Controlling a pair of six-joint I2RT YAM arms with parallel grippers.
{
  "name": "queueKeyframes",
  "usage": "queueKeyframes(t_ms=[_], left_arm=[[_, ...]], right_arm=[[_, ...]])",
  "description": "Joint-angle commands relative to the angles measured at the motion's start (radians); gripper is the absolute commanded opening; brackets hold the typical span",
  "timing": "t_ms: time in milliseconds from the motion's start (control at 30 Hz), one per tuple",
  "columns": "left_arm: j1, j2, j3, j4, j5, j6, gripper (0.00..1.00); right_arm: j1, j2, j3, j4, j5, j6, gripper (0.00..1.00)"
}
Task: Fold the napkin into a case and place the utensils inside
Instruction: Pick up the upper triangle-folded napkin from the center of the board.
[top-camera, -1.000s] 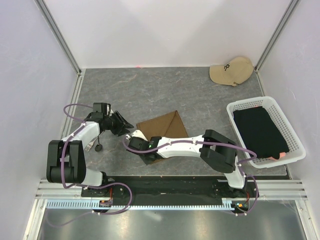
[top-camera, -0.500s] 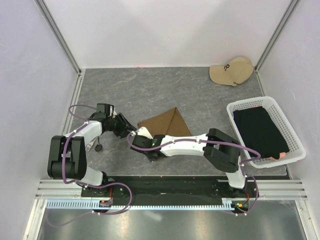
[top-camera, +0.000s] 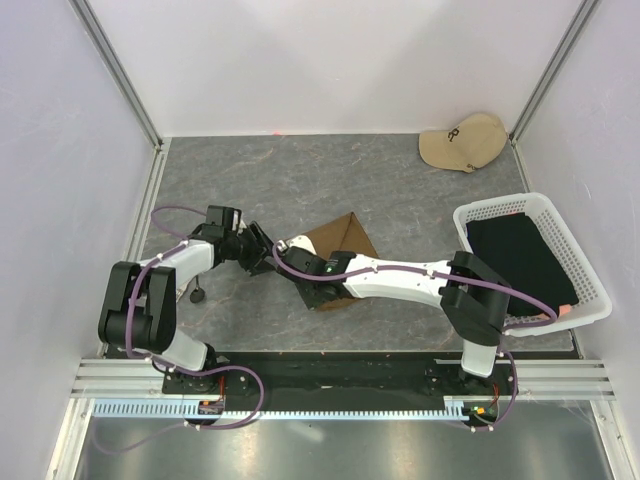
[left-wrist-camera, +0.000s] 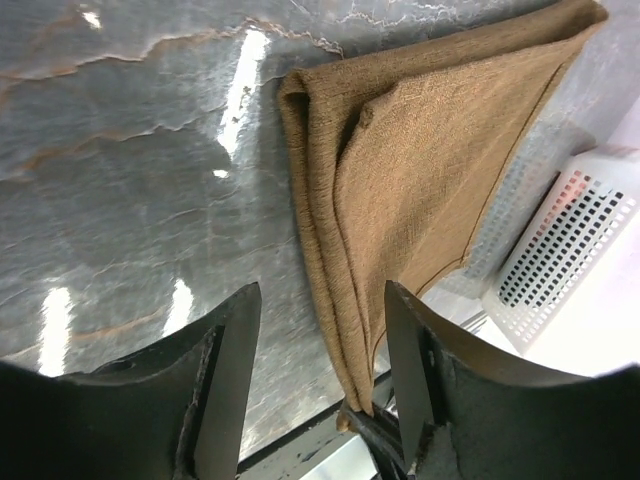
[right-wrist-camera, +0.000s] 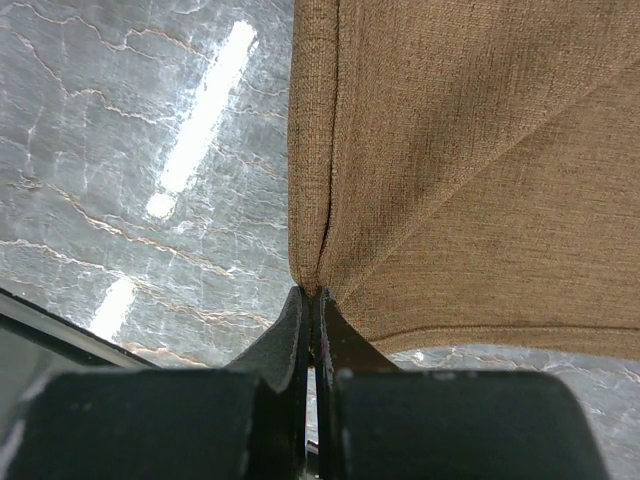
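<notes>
From the bottom edge of the top view, the right arm (top-camera: 400, 275) extended leftward across the lower middle of the frame and covered the near part of the napkin (top-camera: 345, 238). A small dark item (top-camera: 197, 295) lay at lower left beside the left arm, too small to identify.

In the right wrist view, the right claw (right-wrist-camera: 310, 300) sat at bottom centre. Its fingers were pressed together, clamped on the napkin's folded edge where a crease ran down into the tips. The brown cloth filled the upper right of that frame, and the grey marbled surface (right-wrist-camera: 130, 150) showed on the left.

In the left wrist view, the left claw (left-wrist-camera: 320, 310) stood with its fingers apart at the bottom of the frame, not closed on the cloth. The napkin's layered edge ran from the upper middle down between them, raised off the surface where the right claw held it.

In the top view the napkin lay folded to a point just below mid-frame, with both claws meeting at its left side. Farther right, at the right edge, a white basket (top-camera: 590, 285) held black fabric (top-camera: 520, 260). A beige cap (top-camera: 462, 140) rested at upper right on the surface.
</notes>
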Motion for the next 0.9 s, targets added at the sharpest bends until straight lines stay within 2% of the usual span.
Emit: queueKeyframes(t_ms=[0, 133, 267, 367, 400, 500, 567, 667, 833, 867], left_arm=[[-0.034, 0.064, 0.046, 0.05, -0.021, -0.055, 0.6], [-0.052, 0.147, 0.078, 0.049, -0.039, -0.067, 0.6], [-0.054, 0.193, 0.095, 0.049, -0.071, -0.078, 0.55], [-0.052, 0.21, 0.135, 0.035, -0.094, -0.066, 0.37], [-0.051, 0.21, 0.156, 0.03, -0.101, -0.066, 0.25], [-0.049, 0.196, 0.213, -0.028, -0.121, -0.041, 0.08], [-0.04, 0.152, 0.242, -0.062, -0.13, -0.005, 0.02], [0.0, 0.08, 0.256, -0.126, -0.133, 0.043, 0.02], [0.155, -0.132, 0.307, -0.264, -0.13, 0.147, 0.02], [0.212, -0.163, 0.348, -0.319, -0.131, 0.164, 0.02]], right_arm=[[-0.006, -0.045, -0.001, 0.023, -0.028, 0.009, 0.0], [-0.017, -0.052, 0.001, 0.022, -0.032, 0.007, 0.0], [-0.024, -0.064, 0.002, 0.022, -0.037, 0.006, 0.0], [-0.024, -0.069, 0.001, 0.019, -0.043, 0.001, 0.0], [-0.024, -0.071, 0.001, 0.019, -0.049, -0.003, 0.0], [-0.018, -0.083, 0.007, 0.02, -0.07, -0.019, 0.0], [-0.006, -0.089, 0.03, 0.011, -0.086, -0.029, 0.0], [0.025, -0.075, 0.086, 0.0, -0.133, -0.036, 0.0], [0.101, 0.03, 0.316, 0.0, -0.241, -0.037, 0.0], [0.109, 0.052, 0.358, 0.0, -0.256, -0.039, 0.0]])
